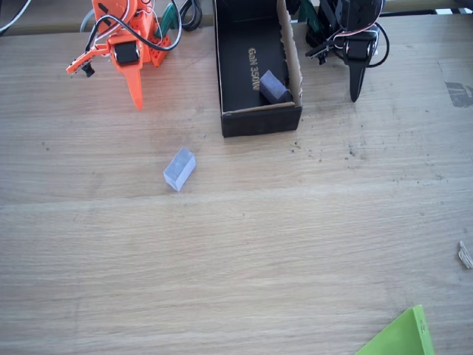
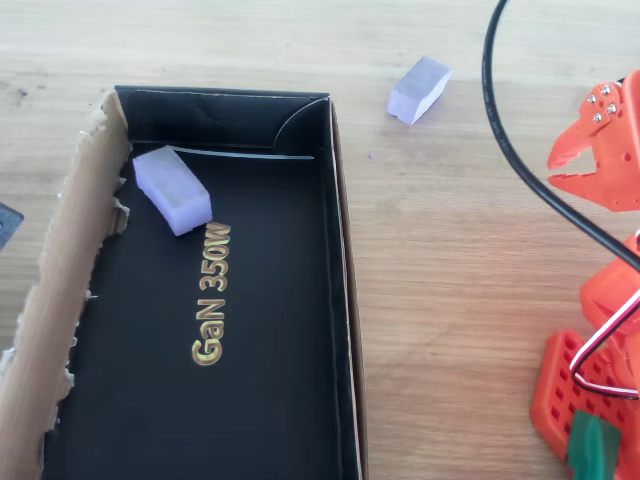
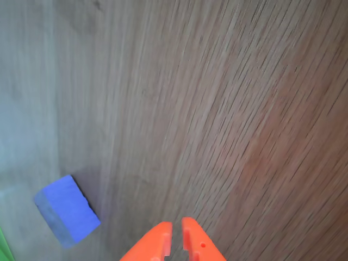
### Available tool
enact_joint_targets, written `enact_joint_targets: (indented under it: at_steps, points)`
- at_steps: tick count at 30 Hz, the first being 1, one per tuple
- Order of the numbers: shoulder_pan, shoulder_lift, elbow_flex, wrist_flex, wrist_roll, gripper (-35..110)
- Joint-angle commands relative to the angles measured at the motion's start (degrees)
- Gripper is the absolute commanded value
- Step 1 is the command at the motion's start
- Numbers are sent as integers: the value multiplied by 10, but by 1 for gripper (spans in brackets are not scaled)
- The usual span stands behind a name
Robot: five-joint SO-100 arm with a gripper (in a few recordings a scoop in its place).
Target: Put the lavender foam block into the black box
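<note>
In the wrist view the block (image 3: 67, 215) lies on the table (image 3: 217, 109), left of the closed, empty gripper (image 3: 175, 239) and apart from it. Farther off stands the box (image 1: 255, 118), a second block (image 1: 274, 86) inside.

Wooden table (image 1: 236, 244) with a box, a loose block and a green scrap on it

The black box (image 1: 260, 118) sits at the far edge in the fixed view; the lavender foam block (image 1: 179, 168) lies on bare wood near its front left corner, apart from it; a green sheet corner (image 1: 403, 336) pokes in at the near right edge
</note>
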Motion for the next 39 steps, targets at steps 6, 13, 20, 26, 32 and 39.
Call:
enact_joint_targets:
  at_steps: [6,13,20,26,32,39]
  points:
    - [11,5,3,-16,134,0]
    - [7,5,3,-30,88,0]
    - [-14,4,-3,-138,120,0]
    - [-39,-16,-88,-118,134,0]
    - [-28,-289,-382,-4,135,0]
    - [-35,-524,-645,186,201,0]
